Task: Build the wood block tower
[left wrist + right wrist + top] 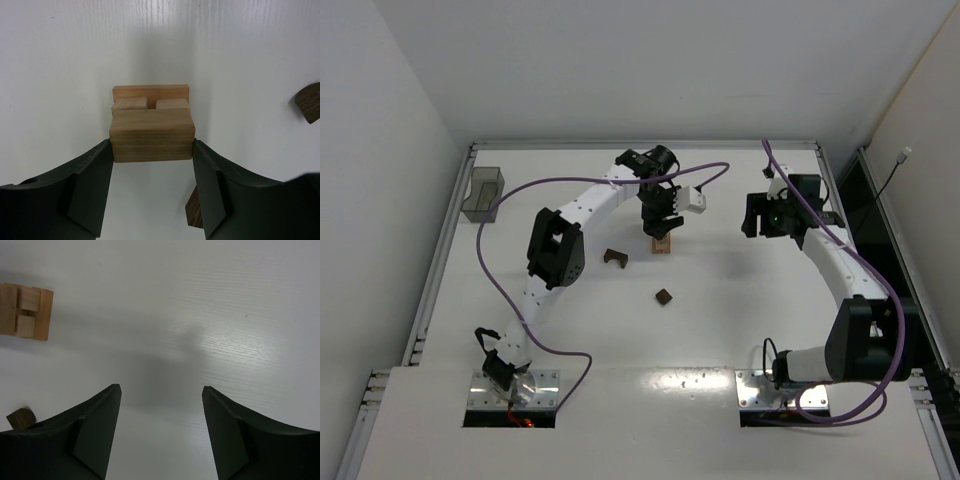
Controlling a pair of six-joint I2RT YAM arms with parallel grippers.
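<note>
The left tool (152,146) is closed partway on a light tan rectangular wooden block (151,136), squared over the two small cubes (172,103) of the low wood block tower (150,92) on the white table (720,330), apparently to bridge them, while the right tool (161,395) hangs open and empty well aside.

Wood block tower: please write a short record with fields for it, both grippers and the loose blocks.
tower: flat tan base with two small tan blocks on it
left gripper: shut on tan bar, just over the small blocks
right gripper: open, empty, above bare table
loose blocks: dark notched piece, small dark piece, apart from tower
</note>
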